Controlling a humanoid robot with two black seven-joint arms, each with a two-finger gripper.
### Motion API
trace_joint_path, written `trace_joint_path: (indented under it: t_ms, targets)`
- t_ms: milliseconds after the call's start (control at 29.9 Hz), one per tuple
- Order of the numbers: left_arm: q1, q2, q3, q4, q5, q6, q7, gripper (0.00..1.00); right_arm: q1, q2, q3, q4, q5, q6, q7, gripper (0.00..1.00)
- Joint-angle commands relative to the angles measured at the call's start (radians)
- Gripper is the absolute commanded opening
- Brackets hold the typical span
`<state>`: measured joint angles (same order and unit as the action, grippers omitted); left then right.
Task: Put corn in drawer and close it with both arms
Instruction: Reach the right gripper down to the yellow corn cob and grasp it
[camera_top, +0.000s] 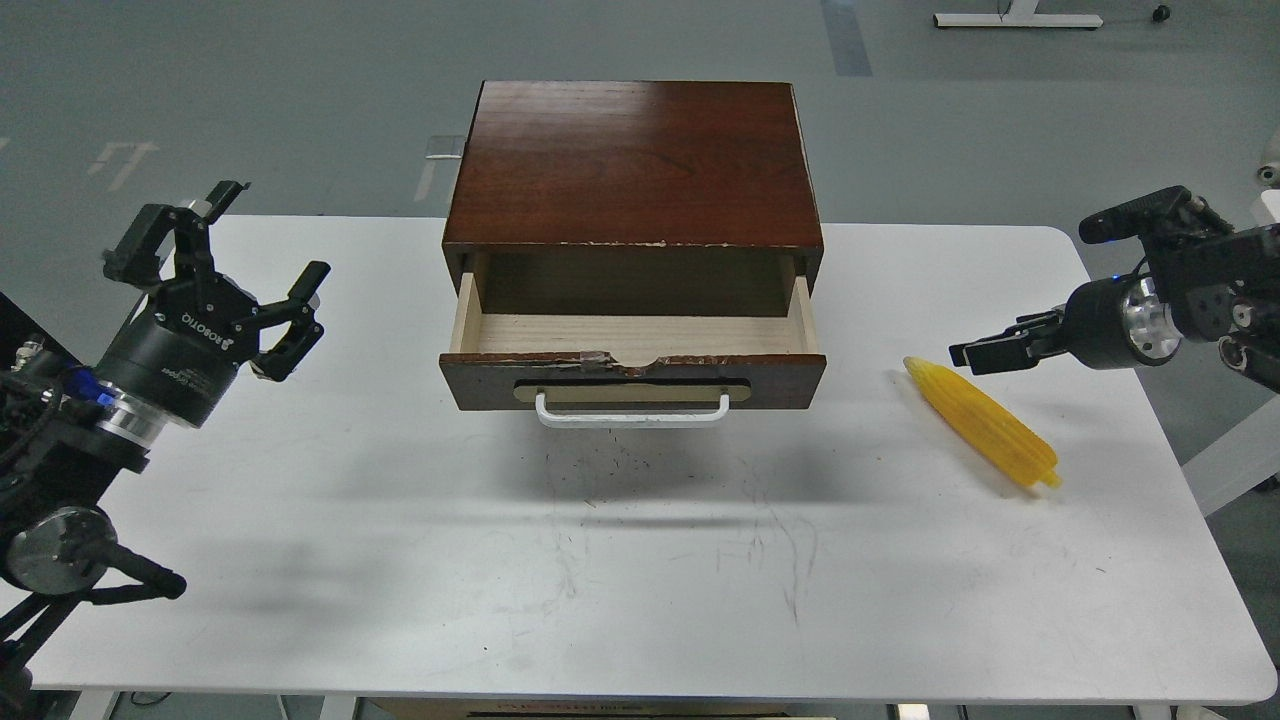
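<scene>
The yellow corn (985, 422) lies on the white table (640, 570), right of the box, its point toward the back left. The drawer (632, 382) of the dark reddish-brown box (630, 165) is pulled open, and its pale wood inside holds nothing. A white bar handle (632, 412) is on the drawer's front. My left gripper (270, 235) is open and empty, raised over the table's left edge. My right gripper (985, 352) is seen side-on just above and behind the corn's pointed end; its fingers cannot be told apart.
The box stands at the back middle of the table. The table's right edge (1190, 470) lies just beyond the corn. Grey floor lies behind the table, with a white stand base (1015, 18) far back.
</scene>
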<state>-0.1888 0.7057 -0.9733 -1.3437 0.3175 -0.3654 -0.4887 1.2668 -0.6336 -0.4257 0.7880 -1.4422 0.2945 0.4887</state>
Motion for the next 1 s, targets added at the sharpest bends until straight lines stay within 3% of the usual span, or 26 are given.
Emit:
trace_joint_path:
  t_ms: [0,434,635,702,735,802,902,969]
  targets:
    - [0.000,0.000,-0.001,0.000,-0.002,0.000,0.000,1.00,-0.006,0.055,-0.065,-0.038,-0.001,-0.025,0.000,1.00]
    - [0.000,0.006,-0.004,0.000,-0.002,0.000,0.000,1.00,-0.012,0.094,-0.189,-0.041,-0.001,-0.032,0.000,0.98]
    - [0.000,0.008,-0.004,0.000,-0.002,0.000,0.000,1.00,-0.038,0.103,-0.200,-0.039,-0.001,-0.071,0.000,0.89]
    - [0.000,0.008,-0.004,0.000,-0.002,0.000,0.000,1.00,-0.038,0.103,-0.200,-0.039,-0.001,-0.071,0.000,0.69]
    - [0.000,0.008,-0.004,0.000,-0.002,0.000,0.000,1.00,-0.038,0.103,-0.200,-0.039,-0.001,-0.071,0.000,0.69]
    - [0.000,0.008,-0.004,0.000,-0.002,0.000,0.000,1.00,-0.038,0.097,-0.211,-0.032,0.000,-0.071,0.000,0.42]
    - [0.000,0.009,-0.004,0.000,-0.002,0.000,0.000,1.00,-0.038,0.091,-0.226,-0.029,0.000,-0.071,0.000,0.12]
    - [0.000,0.009,-0.004,0.000,-0.002,0.000,0.000,1.00,-0.035,0.086,-0.226,-0.029,0.000,-0.071,0.000,0.08]
